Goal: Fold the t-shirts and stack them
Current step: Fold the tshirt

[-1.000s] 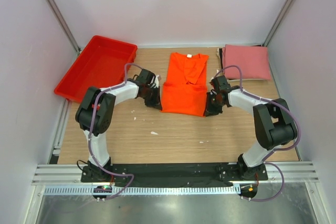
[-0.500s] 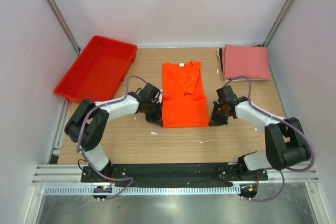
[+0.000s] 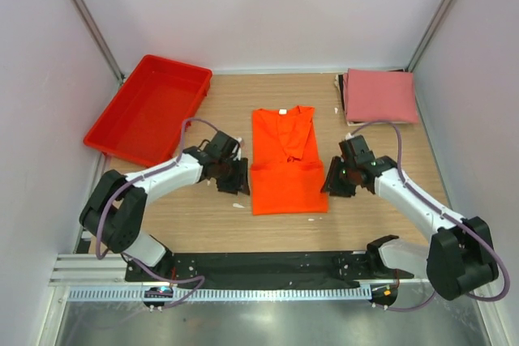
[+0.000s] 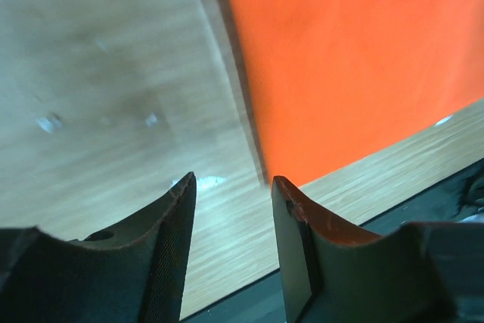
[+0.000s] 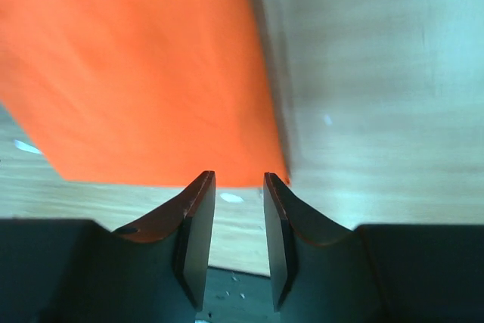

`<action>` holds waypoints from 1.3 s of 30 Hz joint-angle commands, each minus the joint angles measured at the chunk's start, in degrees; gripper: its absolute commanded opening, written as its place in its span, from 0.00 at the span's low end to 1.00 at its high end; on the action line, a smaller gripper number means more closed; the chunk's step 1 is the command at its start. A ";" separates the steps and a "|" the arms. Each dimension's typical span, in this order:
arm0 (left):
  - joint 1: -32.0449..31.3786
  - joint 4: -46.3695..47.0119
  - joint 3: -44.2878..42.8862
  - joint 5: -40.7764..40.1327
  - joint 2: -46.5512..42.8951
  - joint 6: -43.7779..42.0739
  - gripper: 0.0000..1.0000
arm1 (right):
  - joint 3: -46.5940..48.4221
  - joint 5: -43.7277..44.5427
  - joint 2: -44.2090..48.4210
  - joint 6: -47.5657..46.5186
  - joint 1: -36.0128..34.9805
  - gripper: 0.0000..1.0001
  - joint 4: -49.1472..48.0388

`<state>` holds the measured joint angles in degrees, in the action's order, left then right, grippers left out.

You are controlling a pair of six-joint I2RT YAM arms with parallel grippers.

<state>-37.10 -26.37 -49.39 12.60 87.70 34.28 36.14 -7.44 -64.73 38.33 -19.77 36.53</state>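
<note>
A red tray (image 3: 150, 107) lies at the far left of the surface (image 3: 195, 220), set at a slant with one corner toward the back wall. Nearer the arms, the left pincer (image 3: 238, 177) sits low over the wood, just beside the left edge of the orange t-shirt (image 3: 285, 168). In the left wrist view its fingers (image 4: 170, 217) are parted and released, with only bare wood and a small white scrap (image 4: 204, 181) showing in the gap. The shirt's edge runs just past the right-hand finger.

The orange t-shirt lies flat in the middle of the surface, sleeves folded in (so it reads as a tall rectangle). Its long axis runs from the arms toward the back wall. The collar, with its small white label (image 3: 282, 111), points away from the arms, and the hem points toward them. The hem end looks a little wider than the collar end.

The right pincer (image 3: 331, 181) is low just beside the shirt's right edge, near the hem. In the right wrist view its fingers (image 5: 198, 217) stand apart with a narrow gap and hold nothing. The shirt's near corner (image 5: 268, 175) lies just beyond the fingertips.

The pink t-shirt (image 3: 381, 95) lies folded into a near square at the far right corner, well apart from the orange one.
</note>
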 commanded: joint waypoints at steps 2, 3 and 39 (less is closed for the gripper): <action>6.86 2.02 -6.15 3.02 0.36 -4.75 0.47 | 13.75 4.63 -6.45 -10.89 0.34 0.38 -3.29; 7.74 2.63 -7.12 4.52 2.37 -6.58 0.46 | 15.00 3.85 -8.20 -13.69 0.78 0.39 -4.36; 8.63 10.29 -19.78 16.41 19.09 -18.02 0.24 | 26.53 -27.19 -36.34 -37.53 12.74 0.54 -8.58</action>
<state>-28.38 -16.60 -66.61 27.57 107.04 18.26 61.21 -33.43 -100.40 2.24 -6.70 28.27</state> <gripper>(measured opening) 0.259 0.545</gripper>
